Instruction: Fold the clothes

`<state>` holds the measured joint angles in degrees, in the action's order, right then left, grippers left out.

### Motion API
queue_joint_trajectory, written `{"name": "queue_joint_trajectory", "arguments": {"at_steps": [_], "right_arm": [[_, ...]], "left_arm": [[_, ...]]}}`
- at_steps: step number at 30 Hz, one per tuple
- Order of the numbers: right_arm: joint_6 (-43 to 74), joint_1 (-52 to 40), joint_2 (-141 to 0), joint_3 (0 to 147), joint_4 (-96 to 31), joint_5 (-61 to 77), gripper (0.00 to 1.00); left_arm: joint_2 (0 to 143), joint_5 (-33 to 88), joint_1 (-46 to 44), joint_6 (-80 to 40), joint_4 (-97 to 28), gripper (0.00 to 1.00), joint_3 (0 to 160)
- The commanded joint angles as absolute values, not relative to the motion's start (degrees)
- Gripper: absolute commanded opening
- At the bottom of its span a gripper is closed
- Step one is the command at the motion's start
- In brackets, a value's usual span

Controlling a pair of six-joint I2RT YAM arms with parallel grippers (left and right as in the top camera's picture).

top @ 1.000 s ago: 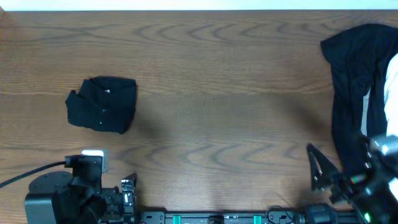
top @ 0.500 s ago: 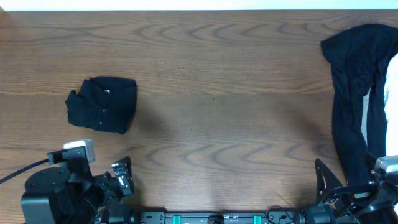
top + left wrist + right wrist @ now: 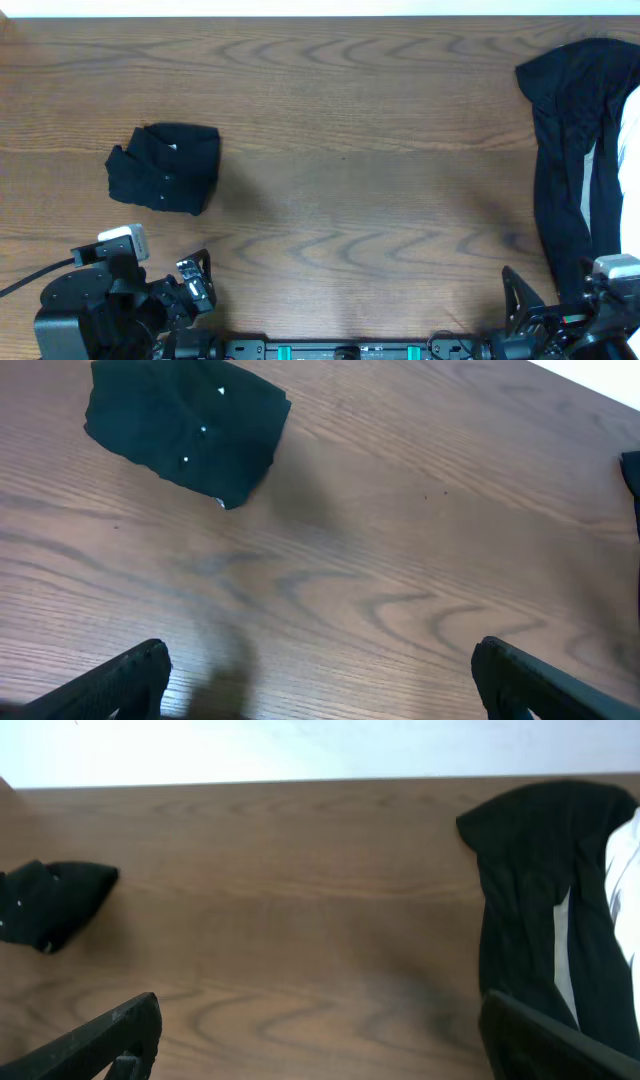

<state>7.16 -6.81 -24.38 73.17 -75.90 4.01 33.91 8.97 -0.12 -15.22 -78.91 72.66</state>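
A folded black garment (image 3: 165, 167) with tiny white marks lies on the table at the left; it also shows in the left wrist view (image 3: 190, 430) and the right wrist view (image 3: 50, 900). A loose heap of black clothes (image 3: 570, 150) with a white streak lies at the right edge, and shows in the right wrist view (image 3: 545, 890). My left gripper (image 3: 195, 285) is open and empty at the front left, below the folded garment (image 3: 320, 685). My right gripper (image 3: 522, 300) is open and empty at the front right, beside the heap's lower end (image 3: 320, 1040).
The wooden table (image 3: 360, 190) runs between the two garments. A white wall or edge (image 3: 300, 750) lies beyond its far side. The arm bases and a black rail (image 3: 350, 350) sit along the front edge.
The right arm has drawn back toward the front edge. The right gripper has moved down and right, the left arm slightly left. The garments have not moved.
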Motion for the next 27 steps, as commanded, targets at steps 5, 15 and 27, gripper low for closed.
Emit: {"name": "queue_joint_trajectory", "arguments": {"at_steps": [5, 15, 27], "right_arm": [[6.76, -6.26, -22.02, 66.00, -76.73, 3.42, 0.99], [7.20, -5.30, -10.09, 40.91, -47.62, 0.84, 0.99], [7.77, -5.21, -0.30, 20.47, -40.97, 1.34, 0.99]], "left_arm": [[33.98, 8.49, -0.34, -15.77, -78.83, 0.98, 72.38], [33.98, 8.47, -0.34, -15.77, -78.83, 0.98, 72.38], [33.98, 8.49, -0.34, -15.77, -78.83, 0.98, 72.38]]}}
